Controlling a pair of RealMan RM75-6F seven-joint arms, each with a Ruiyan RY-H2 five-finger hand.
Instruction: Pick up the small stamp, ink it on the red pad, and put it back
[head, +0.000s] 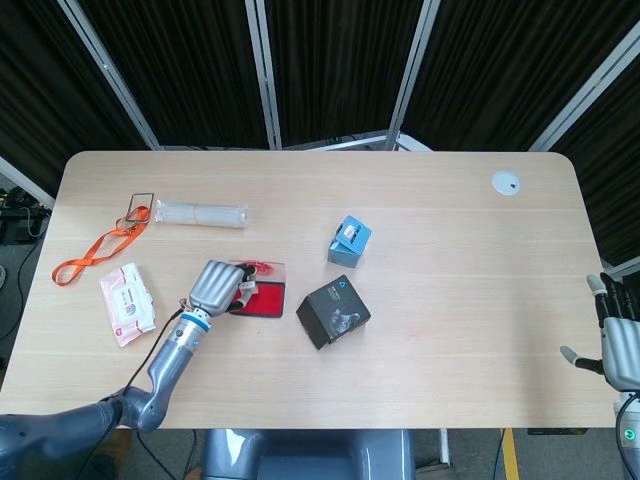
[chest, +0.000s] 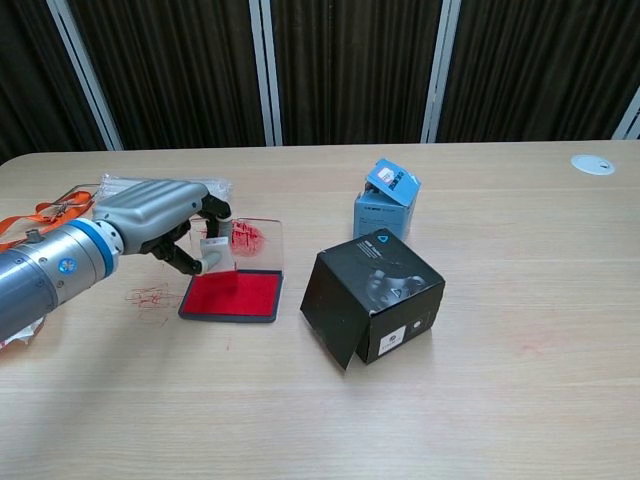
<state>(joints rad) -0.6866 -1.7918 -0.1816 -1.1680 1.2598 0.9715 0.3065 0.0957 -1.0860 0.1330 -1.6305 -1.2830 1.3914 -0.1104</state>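
Observation:
My left hand (chest: 165, 220) (head: 218, 285) grips the small stamp (chest: 218, 252), a pale block with a red underside, and holds it over the left part of the red ink pad (chest: 237, 296) (head: 263, 303). Whether the stamp touches the pad I cannot tell. The pad's clear lid (chest: 250, 238) stands open behind it, smeared with red ink. A red stamped mark (chest: 150, 297) shows on the table left of the pad. My right hand (head: 618, 340) hangs off the table's right edge, fingers spread and holding nothing.
A black box (chest: 373, 297) sits right of the pad, a small blue box (chest: 386, 198) behind it. A clear tube bundle (head: 199, 213), an orange lanyard (head: 100, 250) and a tissue packet (head: 126, 303) lie at the left. A white disc (head: 506, 182) is far right.

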